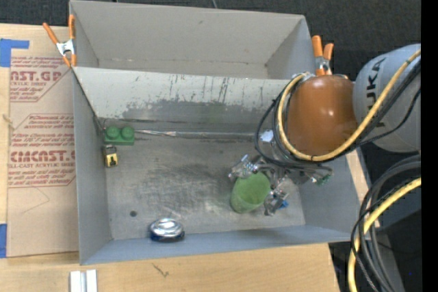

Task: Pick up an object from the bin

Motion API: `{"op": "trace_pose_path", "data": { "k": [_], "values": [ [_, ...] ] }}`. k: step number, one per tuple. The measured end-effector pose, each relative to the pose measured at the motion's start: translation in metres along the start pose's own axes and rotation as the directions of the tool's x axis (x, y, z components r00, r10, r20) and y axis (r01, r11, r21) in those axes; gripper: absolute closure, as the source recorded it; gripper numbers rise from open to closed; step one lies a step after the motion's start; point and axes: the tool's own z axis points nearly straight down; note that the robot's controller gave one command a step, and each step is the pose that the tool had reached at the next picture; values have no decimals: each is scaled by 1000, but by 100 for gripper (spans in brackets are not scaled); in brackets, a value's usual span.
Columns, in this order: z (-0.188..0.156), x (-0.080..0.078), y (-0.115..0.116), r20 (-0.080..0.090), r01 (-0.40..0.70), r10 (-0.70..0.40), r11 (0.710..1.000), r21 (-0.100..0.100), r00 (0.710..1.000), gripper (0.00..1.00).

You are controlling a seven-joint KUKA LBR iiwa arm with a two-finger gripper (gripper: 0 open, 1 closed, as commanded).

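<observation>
Your gripper (261, 185), lower right of the frame, is closed around the green round lump (246, 196). The hold looks off-centre, so lifting may let it slip.

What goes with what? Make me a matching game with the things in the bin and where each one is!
Things:
1. green brick
2. small yellow piece
3. silver-blue round tin
4. round green object

Places:
A. right at the end effector
B. alone by the near wall
C. far left corner of the floor
D. just below the green brick

Pairs: 1-C, 2-D, 3-B, 4-A
</observation>
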Motion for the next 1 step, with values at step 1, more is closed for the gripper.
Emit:
{"op": "trace_pose_path", "data": {
  "k": [1],
  "values": [
    [0,0,0,1,16,-16,1000,0,1000,100]
  ]
}}
